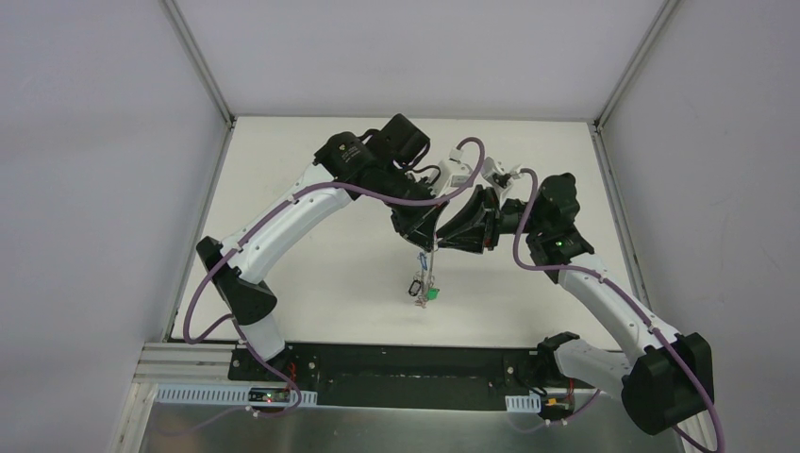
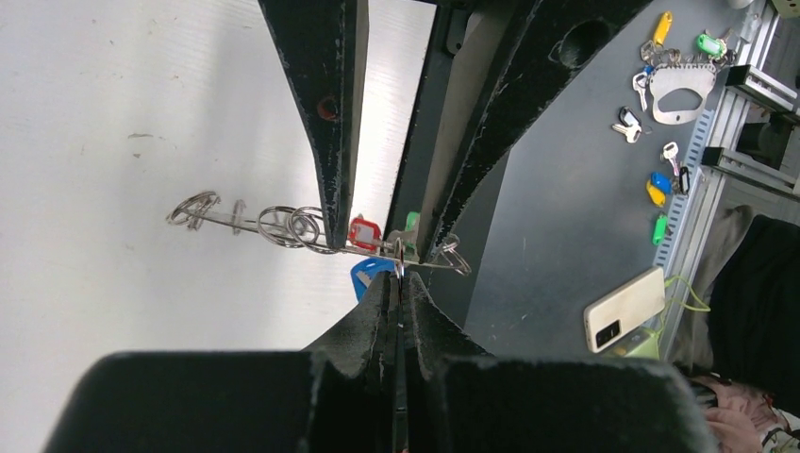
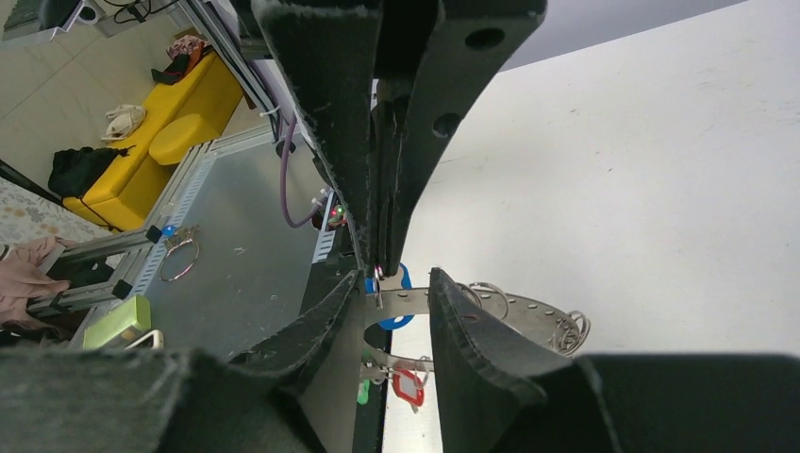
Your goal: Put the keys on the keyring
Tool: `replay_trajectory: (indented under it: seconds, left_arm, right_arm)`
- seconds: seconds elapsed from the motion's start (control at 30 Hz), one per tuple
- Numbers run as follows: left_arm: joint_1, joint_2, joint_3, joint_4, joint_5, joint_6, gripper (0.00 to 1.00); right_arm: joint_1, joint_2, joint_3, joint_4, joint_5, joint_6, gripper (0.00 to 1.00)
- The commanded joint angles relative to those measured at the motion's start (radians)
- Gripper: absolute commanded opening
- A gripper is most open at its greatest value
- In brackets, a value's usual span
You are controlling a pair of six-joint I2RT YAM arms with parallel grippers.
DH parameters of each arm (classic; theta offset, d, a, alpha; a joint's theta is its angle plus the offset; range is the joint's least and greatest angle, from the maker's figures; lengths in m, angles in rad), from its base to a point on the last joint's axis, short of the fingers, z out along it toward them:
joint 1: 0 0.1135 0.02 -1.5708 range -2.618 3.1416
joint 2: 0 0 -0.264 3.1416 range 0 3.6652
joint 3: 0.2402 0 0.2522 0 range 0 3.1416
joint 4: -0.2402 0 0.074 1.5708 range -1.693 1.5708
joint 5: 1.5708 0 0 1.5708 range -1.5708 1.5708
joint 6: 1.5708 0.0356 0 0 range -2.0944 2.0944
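The keyring (image 3: 528,316), a flat grey metal band with small holes and wire loops, hangs above the table between both grippers. In the top view the keyring (image 1: 420,283) dangles below them with a green tag. My left gripper (image 2: 399,276) is shut on a small loop at the keyring's rim. Keys with a red tag (image 2: 363,233), a green tag (image 2: 411,222) and a blue tag (image 2: 370,274) hang at the ring. My right gripper (image 3: 401,280) has its jaws apart on either side of the keyring's band; I cannot tell whether they touch it.
Beyond the table edge, the left wrist view shows spare tagged keys (image 2: 660,184), another ring holder (image 2: 681,92) and a phone (image 2: 623,307) on a grey metal surface. A loose wire ring (image 3: 177,255) lies on a metal plate.
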Motion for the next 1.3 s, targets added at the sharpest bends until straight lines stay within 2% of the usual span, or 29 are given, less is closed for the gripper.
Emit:
replay_trajectory:
  seconds: [0.0, 0.43, 0.67, 0.87, 1.27]
  left_arm:
    - [-0.009, -0.003, 0.002, 0.022, 0.036, -0.018, 0.0]
    - [-0.009, -0.005, 0.001, 0.025, 0.036, -0.016, 0.0]
    - [-0.01, -0.011, 0.0, 0.028, 0.033, -0.014, 0.0]
    - [-0.011, -0.012, -0.002, 0.027, 0.032, -0.014, 0.0]
    - [-0.009, -0.018, -0.003, 0.033, 0.012, -0.009, 0.0]
  right_arm:
    - [0.005, -0.003, -0.006, 0.099, -0.004, 0.038, 0.33]
    - [0.01, 0.013, -0.018, 0.135, -0.007, 0.065, 0.31]
    - [0.017, 0.019, -0.021, 0.136, -0.011, 0.063, 0.27]
    - [0.018, 0.018, -0.023, 0.132, -0.011, 0.058, 0.18]
    - [0.02, 0.014, -0.022, 0.129, -0.031, 0.058, 0.07]
